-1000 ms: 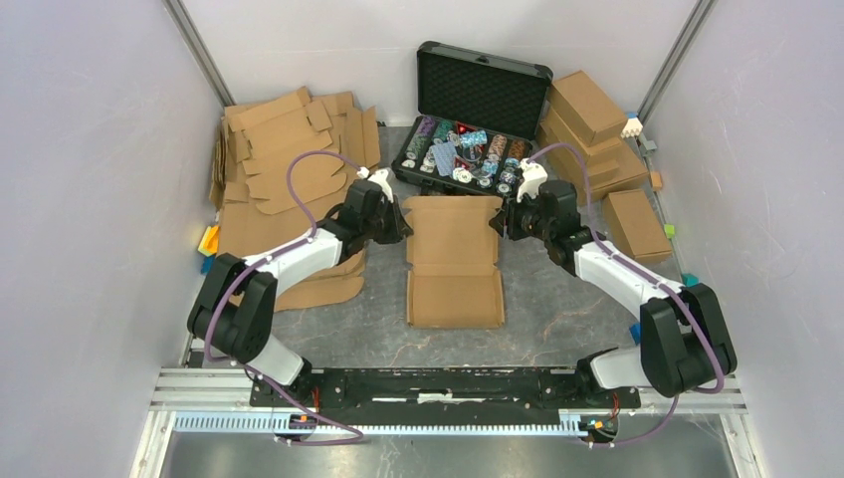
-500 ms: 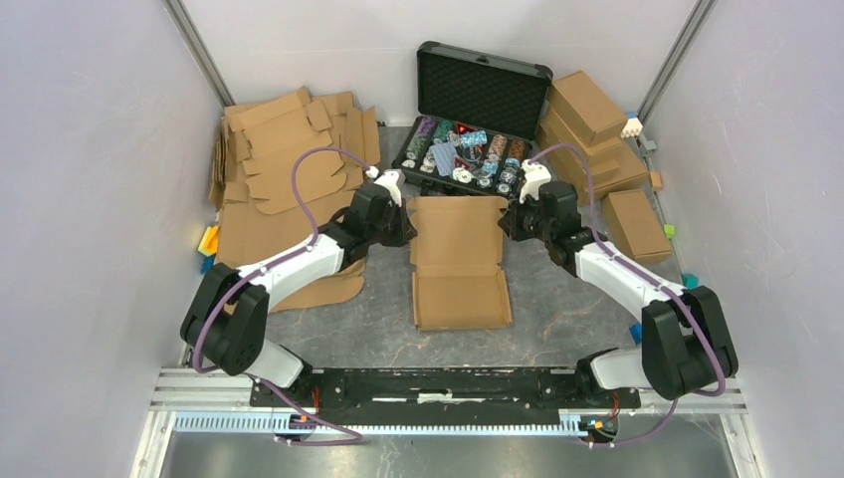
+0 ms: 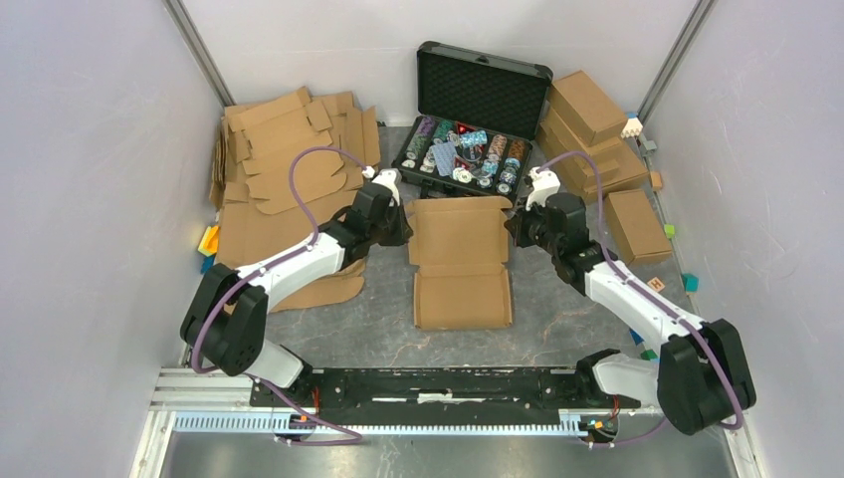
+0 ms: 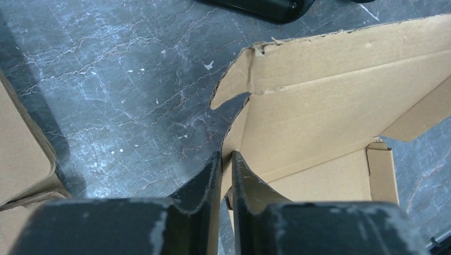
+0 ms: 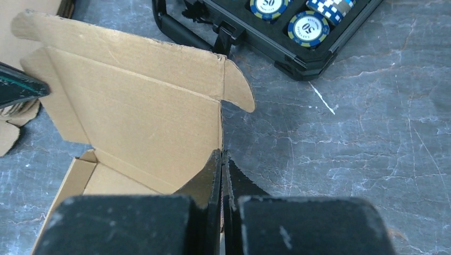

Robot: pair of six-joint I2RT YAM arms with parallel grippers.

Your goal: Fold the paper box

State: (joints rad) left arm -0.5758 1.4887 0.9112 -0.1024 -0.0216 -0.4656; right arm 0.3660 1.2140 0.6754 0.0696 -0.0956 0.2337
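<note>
The paper box (image 3: 460, 291) lies mid-table as a shallow brown tray, its lid panel tilted up at the far end. My left gripper (image 3: 406, 231) is at the lid's left edge. In the left wrist view its fingers (image 4: 226, 155) stand narrowly open astride the lid's side edge (image 4: 239, 127). My right gripper (image 3: 511, 231) is at the lid's right edge. Seen from the right wrist, its fingers (image 5: 221, 153) are shut on that edge of the paper box (image 5: 143, 117), and a thin brown line shows between them.
An open black case of poker chips (image 3: 478, 110) stands just beyond the lid. Flat cardboard blanks (image 3: 284, 169) are piled at the back left. Finished brown boxes (image 3: 597, 129) are stacked at the back right, with one more (image 3: 635, 224) beside my right arm. Small coloured blocks (image 3: 209, 239) lie along the side walls.
The right gripper has closed onto the lid's right edge and that arm's elbow has swung outward. The left jaws have loosened slightly. The box has shifted a little to the right.
</note>
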